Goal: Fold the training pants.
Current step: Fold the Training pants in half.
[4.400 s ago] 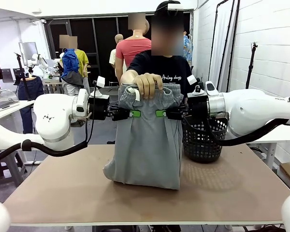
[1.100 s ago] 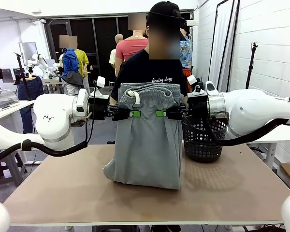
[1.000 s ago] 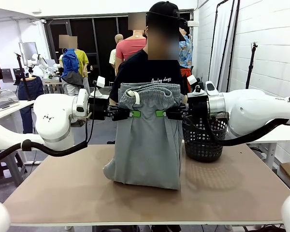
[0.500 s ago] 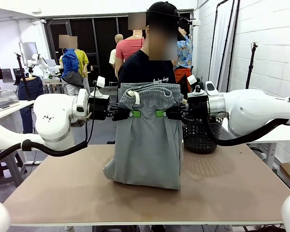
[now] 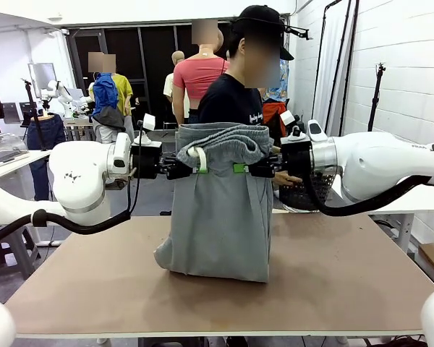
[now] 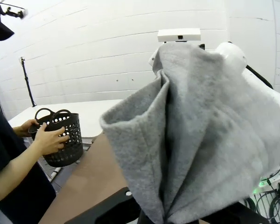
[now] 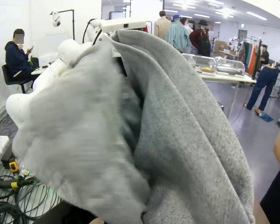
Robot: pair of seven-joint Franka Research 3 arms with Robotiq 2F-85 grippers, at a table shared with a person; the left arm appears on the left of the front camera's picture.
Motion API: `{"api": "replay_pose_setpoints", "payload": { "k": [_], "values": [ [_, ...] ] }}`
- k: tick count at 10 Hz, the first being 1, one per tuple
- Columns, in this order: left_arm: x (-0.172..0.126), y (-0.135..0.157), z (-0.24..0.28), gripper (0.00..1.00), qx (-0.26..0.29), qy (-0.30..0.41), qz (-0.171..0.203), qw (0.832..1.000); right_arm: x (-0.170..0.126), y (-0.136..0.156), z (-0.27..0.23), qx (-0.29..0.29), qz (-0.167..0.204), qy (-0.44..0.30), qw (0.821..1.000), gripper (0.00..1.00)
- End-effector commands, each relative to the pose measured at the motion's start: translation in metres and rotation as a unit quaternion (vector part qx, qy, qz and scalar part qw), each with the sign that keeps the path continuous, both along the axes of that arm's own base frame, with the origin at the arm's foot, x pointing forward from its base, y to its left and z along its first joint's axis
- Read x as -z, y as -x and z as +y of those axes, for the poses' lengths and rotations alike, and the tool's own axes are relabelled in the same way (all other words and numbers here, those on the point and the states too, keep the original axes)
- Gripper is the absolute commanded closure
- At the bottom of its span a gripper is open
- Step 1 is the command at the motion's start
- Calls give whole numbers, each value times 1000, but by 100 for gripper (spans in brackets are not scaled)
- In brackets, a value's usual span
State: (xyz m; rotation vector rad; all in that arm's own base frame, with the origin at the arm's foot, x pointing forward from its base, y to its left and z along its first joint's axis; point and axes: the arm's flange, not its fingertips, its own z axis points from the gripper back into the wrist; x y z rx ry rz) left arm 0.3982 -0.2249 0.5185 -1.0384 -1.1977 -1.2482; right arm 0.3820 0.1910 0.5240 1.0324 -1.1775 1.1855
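The light grey training pants (image 5: 218,210) hang upright above the brown table (image 5: 347,289), their lower end resting folded on it. My left gripper (image 5: 197,168) pinches the waistband's left side and my right gripper (image 5: 239,168) pinches its right side, both shut on the cloth just below the gathered elastic. In the left wrist view the grey fabric (image 6: 200,135) bunches close over my fingers and hides them. The right wrist view shows the same cloth (image 7: 144,140) draped over that gripper.
A person in a black shirt (image 5: 235,101) stands at the far side, both hands on a black mesh basket (image 6: 60,137) held off the table's far right edge (image 5: 304,195). White tables and other people stand farther back.
The person has let go of the waistband, stepped to the right and lifted the black basket off the table. Both grippers and the pants have stayed in place.
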Motion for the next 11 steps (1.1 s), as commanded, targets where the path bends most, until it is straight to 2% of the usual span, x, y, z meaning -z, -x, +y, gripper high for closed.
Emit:
{"api": "replay_pose_setpoints", "payload": {
  "k": [1, 5, 9, 11],
  "values": [
    [-10, -12, 3, 100, -39, 8, -34, 999, -19, -21, 12, -16, -14, 3, 1000, 100],
    [-35, -51, -4, 100, -71, -12, -90, 993, -48, -60, 22, 2, -52, 19, 998, 100],
    [-75, -85, -15, 100, -122, -29, -169, 978, -81, -97, 35, 51, -123, 40, 990, 100],
    [-83, -100, -14, 100, -151, -27, -184, 971, -94, -112, 40, 68, -142, 46, 986, 100]
  ]
}}
